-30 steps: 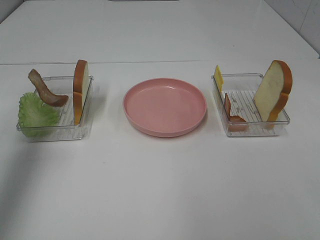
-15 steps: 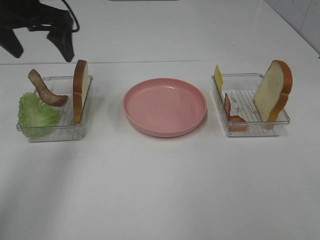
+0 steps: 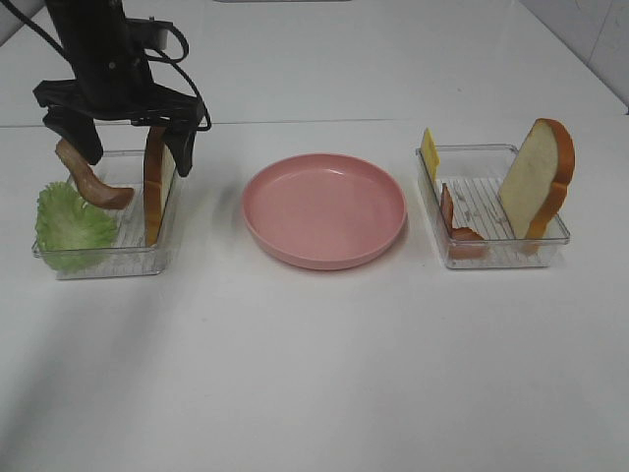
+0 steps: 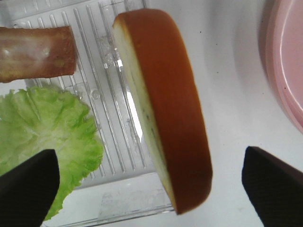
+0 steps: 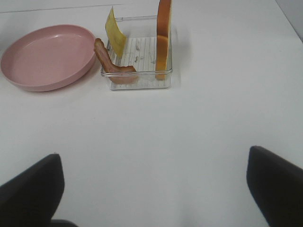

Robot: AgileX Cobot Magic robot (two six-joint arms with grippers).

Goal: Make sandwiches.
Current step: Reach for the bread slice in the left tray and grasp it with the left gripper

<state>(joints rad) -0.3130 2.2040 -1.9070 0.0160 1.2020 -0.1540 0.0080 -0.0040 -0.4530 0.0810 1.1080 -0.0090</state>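
Observation:
No assembled sandwiches show; the parts lie apart. The left clear tray (image 3: 108, 264) holds an upright bread slice (image 3: 157, 182), a bacon strip (image 3: 93, 182) and a lettuce leaf (image 3: 71, 221). My left gripper (image 3: 133, 143) hangs open just above this tray, its fingers straddling the bread and bacon. The left wrist view shows that bread slice (image 4: 165, 109) between the open fingertips (image 4: 28, 189), untouched. The right tray (image 3: 491, 251) holds a bread slice (image 3: 536, 177), a cheese slice (image 3: 429, 152) and bacon (image 3: 457, 221). My right gripper (image 5: 154, 189) is open over bare table, well short of its tray (image 5: 137, 80).
An empty pink plate (image 3: 324, 209) sits between the two trays. The white table stretches wide in front of the trays. A seam line runs across the table behind them.
My left arm has come down from the upper left into view and now hangs over the left tray. The food, trays and plate have not moved.

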